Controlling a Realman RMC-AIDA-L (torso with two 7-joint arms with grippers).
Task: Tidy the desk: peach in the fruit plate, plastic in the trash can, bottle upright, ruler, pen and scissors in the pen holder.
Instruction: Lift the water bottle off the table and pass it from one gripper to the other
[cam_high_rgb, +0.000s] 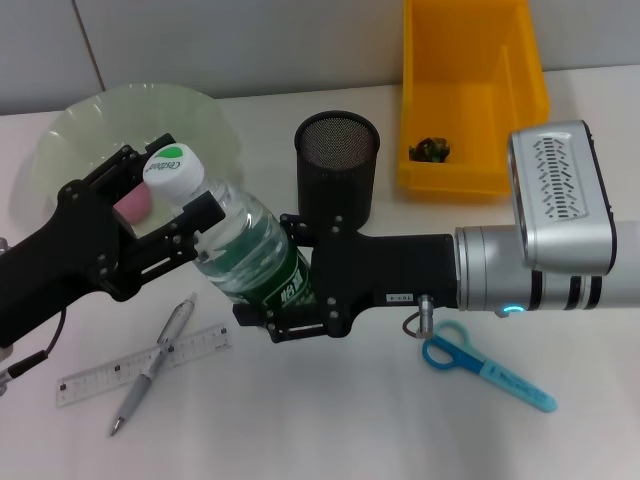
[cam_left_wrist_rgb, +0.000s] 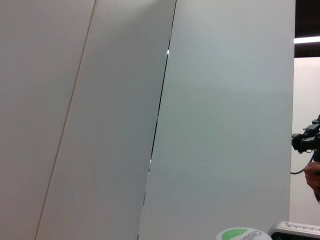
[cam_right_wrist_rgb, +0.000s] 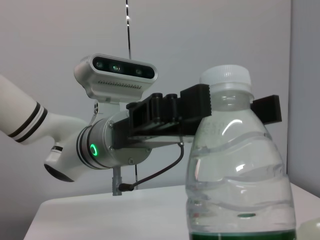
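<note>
The bench (cam_high_rgb: 330, 420) carries all the items of the task. At the far right stands the yellow bin (cam_high_rgb: 470, 90), serving as the trash can, with a small dark scrap (cam_high_rgb: 432, 150) lying inside; whether this is the plastic cannot be confirmed, but no other plastic litter shows on the bench. At the far left sits the pale green fruit plate (cam_high_rgb: 100, 125), and the pink peach (cam_high_rgb: 133, 205) appears to rest in it, partly hidden behind the left arm. These two steps are judged done.

The water bottle (cam_high_rgb: 245, 250) is the item in hand. It stands near the middle of the bench, between plate and pen holder, and the right wrist view shows it upright. The right gripper (cam_high_rgb: 290, 275) is clenched around its lower body at the green label. The left gripper (cam_high_rgb: 165, 215) is at the neck, just under the white and green cap (cam_high_rgb: 172, 168), fingers either side of it and not yet closed on it. This step is judged still under way, with the left gripper yet to close on the bottle.

The black mesh pen holder (cam_high_rgb: 337, 165) stands behind the bottle and looks empty. Three items remain outstanding: the blue scissors (cam_high_rgb: 485, 368) lie at the near right, and the clear ruler (cam_high_rgb: 140, 365) lies at the near left with the silver pen (cam_high_rgb: 155, 365) crossed over it.
</note>
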